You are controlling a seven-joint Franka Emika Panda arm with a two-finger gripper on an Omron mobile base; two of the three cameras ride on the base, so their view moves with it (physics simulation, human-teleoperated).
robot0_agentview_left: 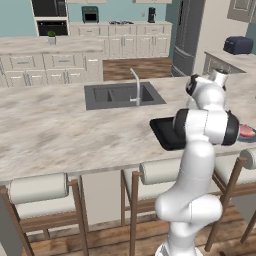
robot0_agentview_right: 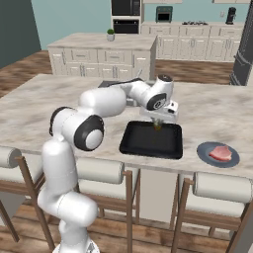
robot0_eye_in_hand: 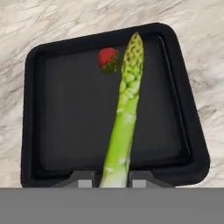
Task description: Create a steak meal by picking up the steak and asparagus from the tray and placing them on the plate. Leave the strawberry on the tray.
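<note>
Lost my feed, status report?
Gripper shut on asparagus, lifted above tray. Steak on plate. Strawberry on tray. Path looks clear.

Bright, flat rendered lighting all over, barely any shadows or glare; hand view's a bit soft and blocky past the fingers (robot0_eye_in_hand: 83, 178).

Left base view: arm hides most of tray (robot0_agentview_left: 162, 131); steak (robot0_agentview_left: 246, 131) and plate (robot0_agentview_left: 248, 138) partly cut off.
</note>
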